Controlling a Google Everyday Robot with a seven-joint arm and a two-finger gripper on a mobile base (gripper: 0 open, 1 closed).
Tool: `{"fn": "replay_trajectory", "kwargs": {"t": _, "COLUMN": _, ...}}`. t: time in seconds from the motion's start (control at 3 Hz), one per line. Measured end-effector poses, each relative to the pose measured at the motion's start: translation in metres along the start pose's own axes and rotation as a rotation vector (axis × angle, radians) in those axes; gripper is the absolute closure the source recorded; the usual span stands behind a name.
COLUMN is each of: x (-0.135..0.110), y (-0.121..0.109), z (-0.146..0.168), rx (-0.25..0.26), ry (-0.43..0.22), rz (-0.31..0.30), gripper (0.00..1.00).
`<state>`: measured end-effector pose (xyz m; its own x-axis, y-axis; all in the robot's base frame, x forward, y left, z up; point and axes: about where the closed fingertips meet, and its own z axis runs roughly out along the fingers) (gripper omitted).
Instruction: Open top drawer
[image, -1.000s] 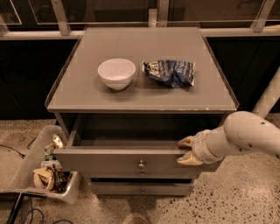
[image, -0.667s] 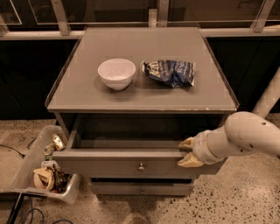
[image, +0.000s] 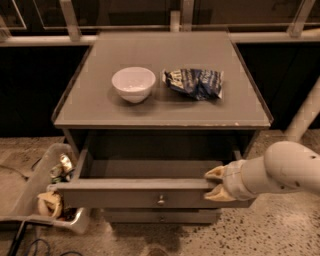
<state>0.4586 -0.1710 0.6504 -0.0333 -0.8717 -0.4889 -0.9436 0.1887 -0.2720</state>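
The top drawer (image: 130, 196) of the grey cabinet is pulled partly out, showing a plain grey box interior. Its front has a small round metal knob (image: 161, 201) at centre. My gripper (image: 216, 184) comes in from the right on a white arm and sits at the right end of the drawer front. One yellowish finger (image: 216, 173) lies above the front's top edge and the other below it, against the front face. A narrower drawer front (image: 160, 217) shows below, closed.
On the cabinet top (image: 100, 107) stand a white bowl (image: 133, 83) and a crumpled blue snack bag (image: 195, 82). A bin with rubbish (image: 47, 192) stands on the floor at the left. A white pole (image: 306, 112) rises at the right.
The drawer and my gripper have moved a little further out.
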Motion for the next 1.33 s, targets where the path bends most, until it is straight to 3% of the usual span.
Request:
{"fn": "replay_trajectory", "kwargs": {"t": 0.33, "x": 0.0, "y": 0.001, "z": 0.0, "rx": 0.0, "ry": 0.0, "rz": 0.0, "gripper": 1.0}}
{"fn": "replay_trajectory", "kwargs": {"t": 0.67, "x": 0.009, "y": 0.025, "z": -0.003, "rx": 0.016, "ry": -0.004, "rz": 0.015, "gripper": 1.0}}
{"fn": "replay_trajectory", "kwargs": {"t": 1.33, "x": 0.009, "y": 0.025, "z": -0.003, "rx": 0.016, "ry": -0.004, "rz": 0.015, "gripper": 0.58}}
